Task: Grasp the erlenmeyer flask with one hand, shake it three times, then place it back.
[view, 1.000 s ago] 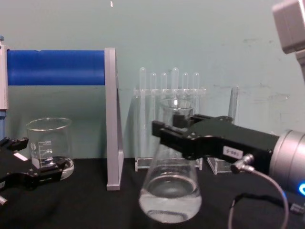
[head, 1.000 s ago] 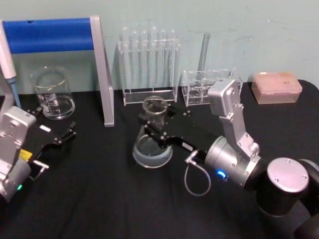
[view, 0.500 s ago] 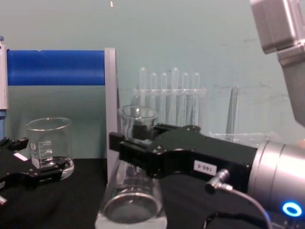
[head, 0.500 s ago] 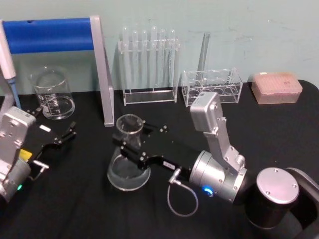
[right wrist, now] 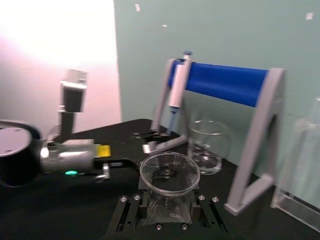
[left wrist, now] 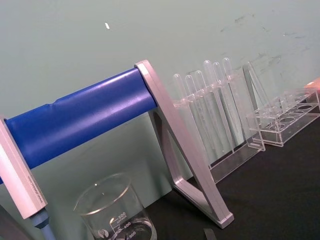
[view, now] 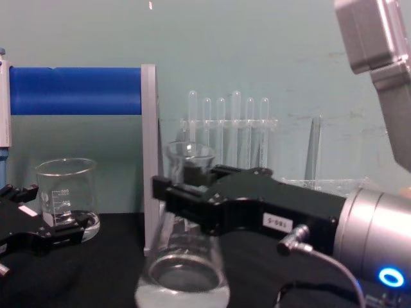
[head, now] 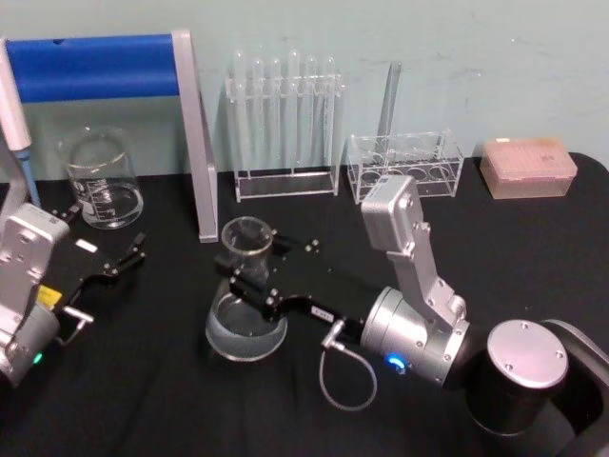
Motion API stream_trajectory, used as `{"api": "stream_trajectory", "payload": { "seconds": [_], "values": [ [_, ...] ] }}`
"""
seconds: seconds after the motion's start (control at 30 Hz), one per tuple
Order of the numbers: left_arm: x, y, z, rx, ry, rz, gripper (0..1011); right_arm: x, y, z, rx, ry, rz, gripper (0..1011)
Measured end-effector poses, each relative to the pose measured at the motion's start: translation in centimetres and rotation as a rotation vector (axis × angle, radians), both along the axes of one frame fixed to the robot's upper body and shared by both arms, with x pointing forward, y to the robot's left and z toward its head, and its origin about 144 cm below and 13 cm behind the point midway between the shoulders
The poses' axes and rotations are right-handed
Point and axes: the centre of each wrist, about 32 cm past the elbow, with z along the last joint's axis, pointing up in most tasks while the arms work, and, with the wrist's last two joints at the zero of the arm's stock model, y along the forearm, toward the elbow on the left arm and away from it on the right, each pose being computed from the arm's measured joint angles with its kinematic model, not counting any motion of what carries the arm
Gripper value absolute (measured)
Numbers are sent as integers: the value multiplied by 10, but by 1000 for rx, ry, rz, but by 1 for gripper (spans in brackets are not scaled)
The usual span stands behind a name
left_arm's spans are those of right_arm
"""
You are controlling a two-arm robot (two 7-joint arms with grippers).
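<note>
Flask: the clear glass conical erlenmeyer flask [head: 244, 326], wide in the base and narrow in the flared neck, is sitting just left of centre in the head view with a little clear liquid pooling at the bottom; whether its base is touching the black worktop [head: 171, 400] I cannot tell
Right gripper: the black two-jaw right gripper [head: 249, 278] on its silver-grey wrist is reaching in from the lower right, its jaws pinching the flask's neck from both sides
Left gripper: the black left gripper [head: 103, 236] is idling at the left edge, jaws spread with nothing between them
Handling: stiff, smooth, breakable glass, likely slippery; light overall, with the weight sitting low, so it is probably wanting to swing under a neck grip
Where to hold: the neck just under the flared lip, which is acting as a stop; firm, not crushing
Neighbours: the cylindrical glass beaker [head: 98, 181] and the clear rack of test tubes [head: 284, 124] are standing well apart, at upper left and upper centre
</note>
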Motion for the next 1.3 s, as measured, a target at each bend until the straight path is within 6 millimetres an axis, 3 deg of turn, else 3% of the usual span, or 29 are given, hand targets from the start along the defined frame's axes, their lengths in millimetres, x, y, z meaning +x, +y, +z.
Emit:
{"api": "stream_trajectory", "payload": {
  "seconds": [0.33, 0.83, 1.3],
  "values": [
    [0, 0, 0, 0, 0, 0, 1001, 16, -18, 0, -18, -39, -150, 457],
    [0, 0, 0, 0, 0, 0, 1001, 38, -63, 3, -50, -85, -422, 457],
    [0, 0, 0, 0, 0, 0, 1001, 45, -83, 3, -53, -86, -539, 457]
  ]
}}
